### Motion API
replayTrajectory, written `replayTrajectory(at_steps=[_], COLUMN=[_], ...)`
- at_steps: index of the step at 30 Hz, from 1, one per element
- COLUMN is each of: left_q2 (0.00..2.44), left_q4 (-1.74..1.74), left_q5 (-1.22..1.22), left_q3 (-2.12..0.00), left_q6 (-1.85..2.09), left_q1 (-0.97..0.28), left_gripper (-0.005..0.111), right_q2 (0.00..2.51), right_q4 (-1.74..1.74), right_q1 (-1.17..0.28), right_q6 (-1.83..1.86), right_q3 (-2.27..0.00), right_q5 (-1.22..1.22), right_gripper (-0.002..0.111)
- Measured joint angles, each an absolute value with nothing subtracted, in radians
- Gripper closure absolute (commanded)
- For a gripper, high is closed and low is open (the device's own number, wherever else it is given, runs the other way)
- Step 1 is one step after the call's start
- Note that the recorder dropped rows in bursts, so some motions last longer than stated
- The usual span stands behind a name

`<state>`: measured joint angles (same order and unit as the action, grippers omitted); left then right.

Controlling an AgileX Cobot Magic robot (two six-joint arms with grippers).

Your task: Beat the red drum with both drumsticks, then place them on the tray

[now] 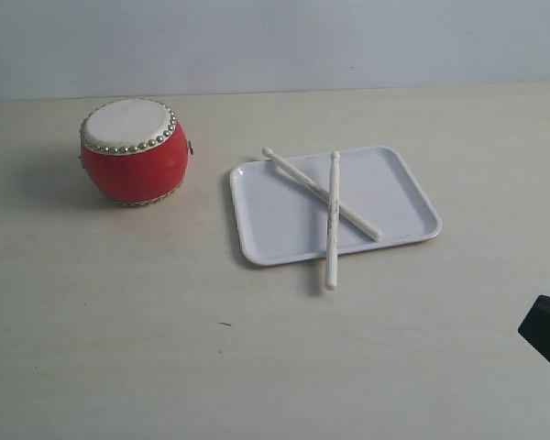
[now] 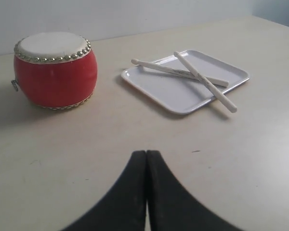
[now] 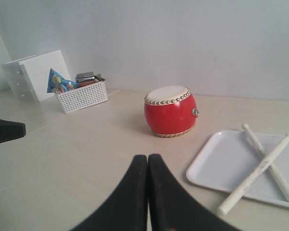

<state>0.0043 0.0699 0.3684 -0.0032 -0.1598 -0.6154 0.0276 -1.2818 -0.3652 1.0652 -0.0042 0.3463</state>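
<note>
1. Surface (image 1: 119,367): pale and smooth-looking, so I judge it gives little grip. Anything pushed sideways could slide.
2. Tray (image 1: 394,197): white, flat, low rim, right of centre and well apart from the drum. Looks light. Fingers digging under a stick could scrape it and drag it along.
3. Drum (image 1: 133,156): red, upright, skin up, on the left of the surface. The body is rounded, so an off-centre or hard hit may scoot or rock it. It sits on the left side, so the right arm must reach across, which risks the arms clashing.
4. Drumsticks (image 1: 323,194): both on the tray, crossed and touching.
   - The upper stick (image 1: 331,261) pokes its butt end past the near rim.
   - Grabbing the lower one first would likely roll or flick the upper one off.
   - They are thin and lie flat, so a grab that comes down too high could close on nothing.
   - The overhanging end looks like the easier grab.
5. Left hand (image 2: 146,159): clenched, empty, hovering well above bare surface, well away from the drum. It must open before reaching, or it will just shove a stick.
6. Right hand (image 3: 148,161): clenched, empty, near the tray corner. Same risk. Both hands going for the crossing point together could collide.
</note>
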Motion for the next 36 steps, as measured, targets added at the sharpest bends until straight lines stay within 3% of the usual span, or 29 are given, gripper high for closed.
replayTrajectory(at_steps=[3, 12, 16, 36], left_q2=[0.004, 0.004, 0.004, 0.004], left_q4=[0.079, 0.085, 0.085, -0.009], left_q5=[0.368, 0.368, 0.368, 0.368], left_q3=[-0.003, -0.003, -0.003, -0.003], left_q6=[-0.148, -0.185, -0.225, -0.156], left_q1=[-0.574, -0.221, -0.133, -0.120], left_gripper=[0.107, 0.107, 0.107, 0.107], right_q2=[0.028, 0.028, 0.028, 0.028], right_q4=[-1.282, -1.282, -1.282, -1.282], right_q1=[-0.365, -0.365, -0.365, -0.365], right_q6=[1.065, 1.065, 1.065, 1.065], right_q3=[-0.004, -0.004, -0.004, -0.004], right_q5=[0.346, 0.346, 0.346, 0.346], right_gripper=[0.108, 0.108, 0.108, 0.108])
